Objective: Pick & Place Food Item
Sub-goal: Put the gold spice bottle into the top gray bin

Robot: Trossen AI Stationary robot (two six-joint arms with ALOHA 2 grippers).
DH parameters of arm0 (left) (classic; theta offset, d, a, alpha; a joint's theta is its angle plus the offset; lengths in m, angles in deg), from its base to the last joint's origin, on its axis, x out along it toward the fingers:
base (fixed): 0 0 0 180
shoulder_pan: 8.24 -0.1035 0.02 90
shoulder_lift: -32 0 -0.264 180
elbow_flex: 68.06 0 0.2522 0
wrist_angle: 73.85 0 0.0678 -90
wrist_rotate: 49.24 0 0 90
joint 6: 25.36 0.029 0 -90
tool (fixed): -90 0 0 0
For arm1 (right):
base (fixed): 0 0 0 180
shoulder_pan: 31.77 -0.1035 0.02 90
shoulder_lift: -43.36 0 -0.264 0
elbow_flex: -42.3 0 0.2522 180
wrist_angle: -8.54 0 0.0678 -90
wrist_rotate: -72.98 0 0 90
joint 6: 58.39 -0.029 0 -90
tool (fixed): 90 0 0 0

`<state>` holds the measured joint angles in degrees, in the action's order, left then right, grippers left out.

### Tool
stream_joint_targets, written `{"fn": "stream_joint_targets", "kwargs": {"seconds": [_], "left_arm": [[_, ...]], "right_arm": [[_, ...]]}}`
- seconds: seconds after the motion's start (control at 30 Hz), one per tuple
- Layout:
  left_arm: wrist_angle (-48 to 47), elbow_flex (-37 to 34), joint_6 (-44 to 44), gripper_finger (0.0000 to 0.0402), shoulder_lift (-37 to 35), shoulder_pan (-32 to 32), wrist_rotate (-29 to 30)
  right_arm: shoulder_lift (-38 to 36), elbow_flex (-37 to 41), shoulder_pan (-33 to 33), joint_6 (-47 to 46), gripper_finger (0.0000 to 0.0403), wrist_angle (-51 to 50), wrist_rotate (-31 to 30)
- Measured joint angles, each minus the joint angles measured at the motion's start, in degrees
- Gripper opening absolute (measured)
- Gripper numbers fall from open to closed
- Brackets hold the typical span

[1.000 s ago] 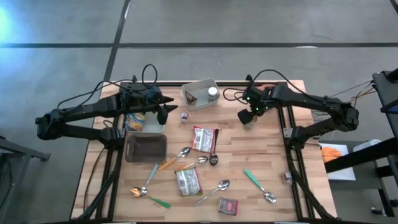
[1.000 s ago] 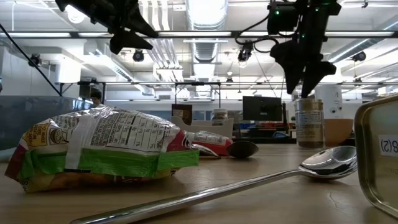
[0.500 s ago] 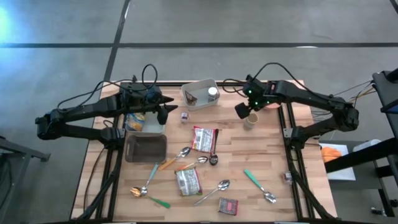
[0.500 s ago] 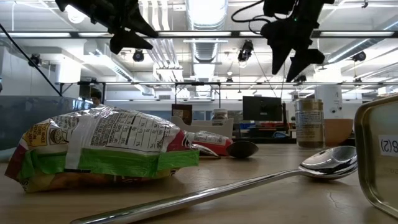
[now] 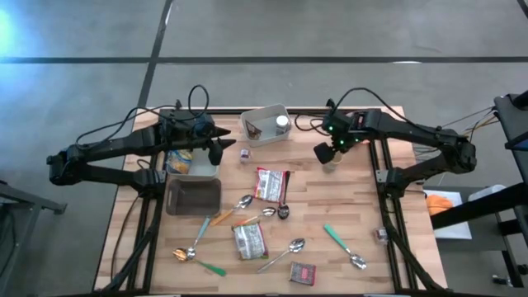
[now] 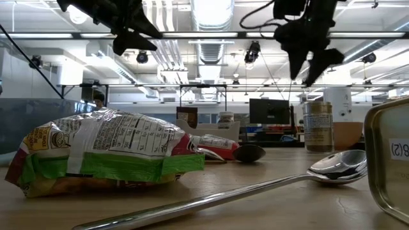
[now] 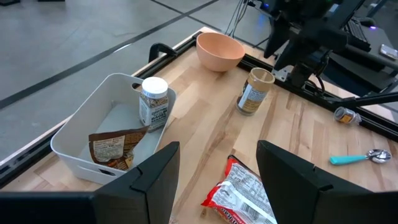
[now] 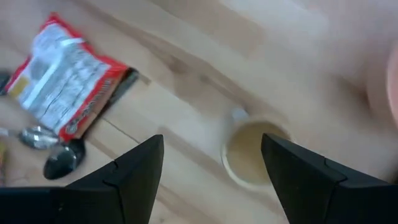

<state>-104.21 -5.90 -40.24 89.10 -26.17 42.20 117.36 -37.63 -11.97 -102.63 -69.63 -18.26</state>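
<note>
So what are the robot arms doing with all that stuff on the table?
They are sorting food. The right tool hangs open just above a small can standing on the wooden table, with nothing in it. The left tool waits, also open and empty, up in the air near the white bin, which holds a jar and a brown packet. Snack bags and spoons lie scattered over the rest of the table.
</note>
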Motion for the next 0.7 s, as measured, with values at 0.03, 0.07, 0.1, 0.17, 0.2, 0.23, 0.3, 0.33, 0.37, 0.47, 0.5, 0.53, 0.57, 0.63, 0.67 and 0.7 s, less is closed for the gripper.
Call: {"fn": "stream_joint_targets", "kwargs": {"seconds": [0.03, 0.07, 0.1, 0.17, 0.2, 0.23, 0.3, 0.33, 0.37, 0.47, 0.5, 0.53, 0.57, 0.63, 0.67, 0.7], "left_arm": [[0.0, 0.0, 0.0, 0.0219, 0.0, 0.0, 0.0], [0.0, 0.0, 0.0, 0.0219, 0.0, 0.0, 0.0], [0.0, 0.0, 0.0, 0.0219, 0.0, 0.0, 0.0], [0.0, 0.0, 0.0, 0.0219, 0.0, 0.0, 0.0], [0.0, 0.0, 0.0, 0.0219, 0.0, 0.0, 0.0], [0.0, 0.0, 0.0, 0.0219, 0.0, 0.0, 0.0], [0.0, 0.0, 0.0, 0.0219, 0.0, 0.0, 0.0], [0.0, 0.0, 0.0, 0.0219, 0.0, 0.0, 0.0], [0.0, 0.0, 0.0, 0.0219, 0.0, 0.0, 0.0], [0.0, 0.0, 0.0, 0.0219, 0.0, 0.0, 0.0], [0.0, 0.0, 0.0, 0.0219, 0.0, 0.0, 0.0], [0.0, 0.0, 0.0, 0.0219, 0.0, 0.0, 0.0], [0.0, 0.0, 0.0, 0.0219, 0.0, 0.0, 0.0], [0.0, 0.0, 0.0, 0.0219, 0.0, 0.0, 0.0], [0.0, 0.0, 0.0, 0.0219, 0.0, 0.0, 0.0], [0.0, 0.0, 0.0, 0.0219, 0.0, 0.0, 0.0]], "right_arm": [[0.0, 0.0, -0.3, -4.4, 0.0267, -1.8, 0.0], [0.0, 0.0, -0.7, -8.9, 0.0267, -3.9, 0.1], [0.0, 0.1, -1.1, -11.8, 0.0267, -5.3, 0.1], [0.0, 0.1, -1.8, -13.0, 0.0267, -5.0, 0.0], [0.0, 0.1, -2.1, -12.6, 0.0267, -5.0, -0.3], [0.0, 0.1, -2.3, -12.4, 0.0267, -5.2, -0.8], [0.0, 0.1, -2.6, -13.1, 0.0267, -5.3, -1.4], [0.0, 0.1, -2.7, -14.0, 0.0267, -5.7, -1.5], [0.0, 0.1, -2.8, -14.8, 0.0267, -5.8, -1.6], [0.0, 0.2, -3.1, -16.0, 0.0269, -5.8, -1.8], [0.0, 0.3, -3.1, -15.9, 0.0272, -5.7, -1.9], [0.0, 0.3, -3.1, -15.8, 0.0277, -5.7, -2.0], [0.0, 0.5, -3.1, -15.8, 0.0285, -5.8, -2.1], [0.0, 0.9, -3.1, -16.8, 0.031, -5.9, -2.2], [0.0, 1.0, -3.1, -17.2, 0.0326, -5.9, -2.2], [0.0, 1.3, -3.1, -17.5, 0.0343, -6.0, -2.4]]}}
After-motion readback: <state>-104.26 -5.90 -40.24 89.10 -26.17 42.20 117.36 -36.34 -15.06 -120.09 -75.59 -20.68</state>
